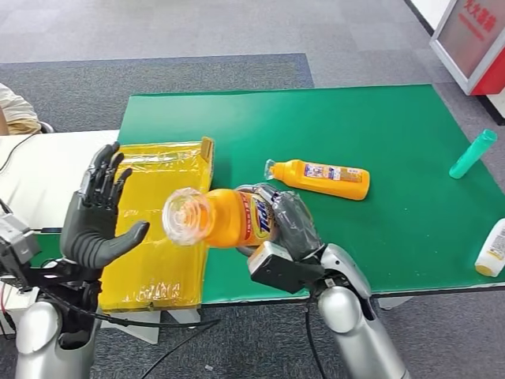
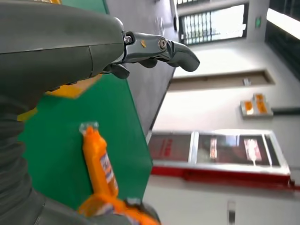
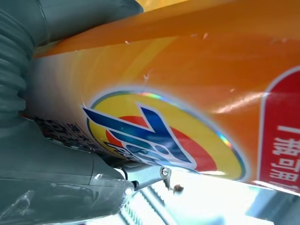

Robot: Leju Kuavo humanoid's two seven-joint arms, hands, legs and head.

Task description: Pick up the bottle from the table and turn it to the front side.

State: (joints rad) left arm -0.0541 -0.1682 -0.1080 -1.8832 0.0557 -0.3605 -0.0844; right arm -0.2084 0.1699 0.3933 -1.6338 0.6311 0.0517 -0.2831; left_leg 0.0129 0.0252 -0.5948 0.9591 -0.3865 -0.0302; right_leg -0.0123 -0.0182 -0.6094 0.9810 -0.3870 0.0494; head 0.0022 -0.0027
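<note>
Pick-up done: orange bottle off the desk, held in the air over the near edge, between the yellow package on the left and the right robot hand. Gripped around the base end by that right robot hand, fingers wrapped over the lower body. Lying roughly horizontal, clear cap pointing left and toward the camera. Round blue-red-yellow logo visible on the side next to the fingers in head view, and large in the right wrist view, so the branded face looks at least partly turned up and toward the robot. Turning step probably underway or close to finished; cannot tell from these pictures whether the front is squarely presented. Left to do, at a guess: final bit of rotation, maybe a handover or set-down.

Left robot hand raised over the left side of the yellow package, palm facing right toward the cap, fingers spread and pointing up, thumb out, holding nothing. Near the cap but apart from it. Looks staged to receive or steady the bottle.

Right arm coming in from lower right, wrist bent so the bottle lies across the body.

Elsewhere on the desk: second orange bottle lying flat further back, teal bottle far right, white bottle at right edge.
</note>
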